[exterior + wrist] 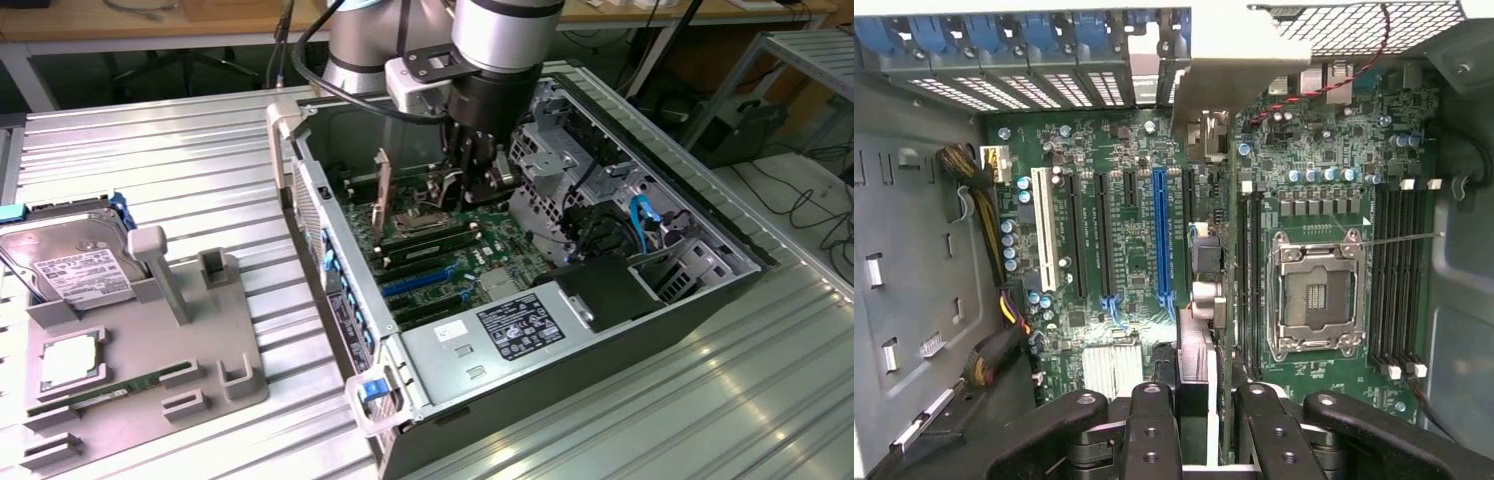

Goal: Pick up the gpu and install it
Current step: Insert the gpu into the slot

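The arm reaches down into the open case (441, 420), which lies on its side on the ribbed metal desk (160, 160), and the gripper (478, 180) sits low inside it, just above the motherboard (447, 255). In the wrist view the gripper (1204, 400) is closed to a narrow gap on the gpu (1201, 262), its black fingers (1152, 410) pressed against either face of the card. The gpu is seen edge-on as a thin strip running away from the fingers toward the rear wall of the case, and its pale metal bracket (1219, 85) reaches the row of blue slot latches (1004, 45). The card stands upright over the board, between the long blue slot (1164, 240) and the black memory slots (1246, 270) beside the open CPU socket (1314, 295). Whether its lower edge has gone into a slot or only hangs over one I cannot tell. Farther from the card on the board are a white slot (1041, 240) and a small finned heatsink (1112, 365). In the exterior view the power supply (521, 330) with its dark label fills the near end of the case. On the exterior view's left, well apart from the case, a grey holder (200, 350) rests on the desk and carries a hard drive (67, 265), a square processor (67, 362) and a green memory stick (114, 393).
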Motion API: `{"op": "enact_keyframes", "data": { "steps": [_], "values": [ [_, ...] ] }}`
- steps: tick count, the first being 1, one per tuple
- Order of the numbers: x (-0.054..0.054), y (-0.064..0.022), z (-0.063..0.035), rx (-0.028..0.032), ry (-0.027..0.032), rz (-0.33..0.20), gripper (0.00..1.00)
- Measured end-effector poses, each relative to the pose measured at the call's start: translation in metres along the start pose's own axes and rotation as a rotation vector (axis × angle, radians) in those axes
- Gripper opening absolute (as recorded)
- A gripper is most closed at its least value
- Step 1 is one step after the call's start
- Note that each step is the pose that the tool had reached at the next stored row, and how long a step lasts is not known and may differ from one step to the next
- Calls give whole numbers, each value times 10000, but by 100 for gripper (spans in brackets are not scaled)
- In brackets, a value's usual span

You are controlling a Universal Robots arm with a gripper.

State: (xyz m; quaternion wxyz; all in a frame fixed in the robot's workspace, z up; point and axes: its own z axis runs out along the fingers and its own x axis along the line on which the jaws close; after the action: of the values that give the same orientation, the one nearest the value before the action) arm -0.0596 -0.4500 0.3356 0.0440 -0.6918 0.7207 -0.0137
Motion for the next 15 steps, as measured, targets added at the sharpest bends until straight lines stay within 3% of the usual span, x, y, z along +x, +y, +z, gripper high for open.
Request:
{"op": "enact_keyframes", "data": {
  "steps": [15],
  "values": [
    [47,9,103,-1,0,-1,28]
  ]
}}
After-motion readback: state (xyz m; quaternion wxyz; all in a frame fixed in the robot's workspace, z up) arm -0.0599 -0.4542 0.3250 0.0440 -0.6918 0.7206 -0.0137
